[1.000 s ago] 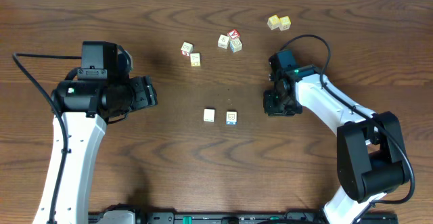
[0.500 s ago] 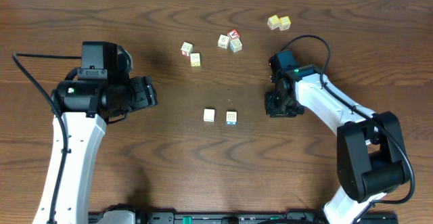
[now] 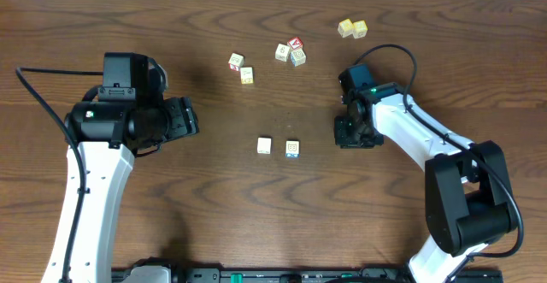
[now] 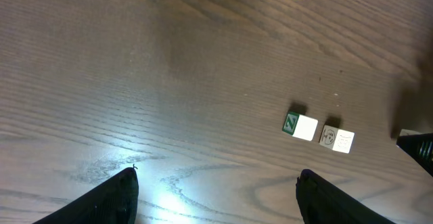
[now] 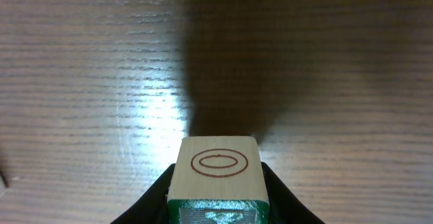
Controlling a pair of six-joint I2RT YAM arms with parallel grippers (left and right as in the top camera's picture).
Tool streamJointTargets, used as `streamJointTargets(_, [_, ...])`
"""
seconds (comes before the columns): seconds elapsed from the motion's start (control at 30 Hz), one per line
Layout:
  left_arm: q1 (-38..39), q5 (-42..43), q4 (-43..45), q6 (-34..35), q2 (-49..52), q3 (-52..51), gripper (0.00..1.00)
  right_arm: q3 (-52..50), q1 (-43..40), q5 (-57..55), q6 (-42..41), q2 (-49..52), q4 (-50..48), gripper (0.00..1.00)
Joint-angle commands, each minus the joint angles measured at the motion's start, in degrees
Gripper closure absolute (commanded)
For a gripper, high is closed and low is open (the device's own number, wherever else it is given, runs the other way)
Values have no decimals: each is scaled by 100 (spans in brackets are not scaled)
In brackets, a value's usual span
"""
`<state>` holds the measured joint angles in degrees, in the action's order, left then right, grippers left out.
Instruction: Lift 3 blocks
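Wooden table [image 3: 256, 206], right gripper [image 5: 218, 205] clamping pale cube [image 5: 218, 166], red oval top, green face, left gripper [image 4: 216, 198] agape, empty.

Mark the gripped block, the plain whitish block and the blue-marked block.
gripped block [image 5: 218, 173]: right wrist view, red-oval face.
plain whitish block [image 3: 264, 146]: overhead view, top face.
blue-marked block [image 3: 292, 149]: overhead view, top face.

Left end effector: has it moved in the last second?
No. Overhead, the left end effector sits just as far left of the pale block as before.
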<state>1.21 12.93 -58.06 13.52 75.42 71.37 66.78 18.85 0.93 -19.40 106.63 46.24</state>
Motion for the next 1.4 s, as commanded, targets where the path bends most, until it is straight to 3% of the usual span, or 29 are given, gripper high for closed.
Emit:
streamJointTargets(0.0, [-28, -33, -17, 33, -9, 103, 25, -94, 85, -109, -164, 221, -103, 71])
streamJointTargets(0.2, [-28, -33, -17, 33, -9, 103, 25, -90, 37, -199, -175, 225, -127, 66])
streamJointTargets(0.37, [-28, -33, -17, 33, -9, 103, 25, -87, 20, -201, -175, 225, -127, 51])
streamJointTargets(0.5, [-28, -33, -17, 33, -9, 103, 25, 103, 20, -225, -120, 223, 31, 45])
streamJointTargets(0.67, [-28, -33, -17, 33, -9, 103, 25, 1314, 22, -315, 39, 208, 1217, 39])
streamJointTargets(0.77, [-28, -33, -15, 33, -9, 103, 25, 2081, 70, 339, 50, 208, 1939, 38])
streamJointTargets(0.83, [-28, -33, -15, 33, -9, 103, 25, 2168, 236, 1001, 90, 208, 1906, 36])
streamJointTargets(0.97, [-28, -33, -15, 55, -9, 103, 25, 1716, 898, 1051, -896, 245, 1189, 36])
streamJointTargets(1.07, [-28, -33, -42, 55, -9, 103, 25, 1344, 1388, 372, -1840, 247, 741, 35])
streamJointTargets(1.37, [-28, -35, -142, 55, -9, 103, 25, 841, 1961, -291, -2599, 280, 122, 36])
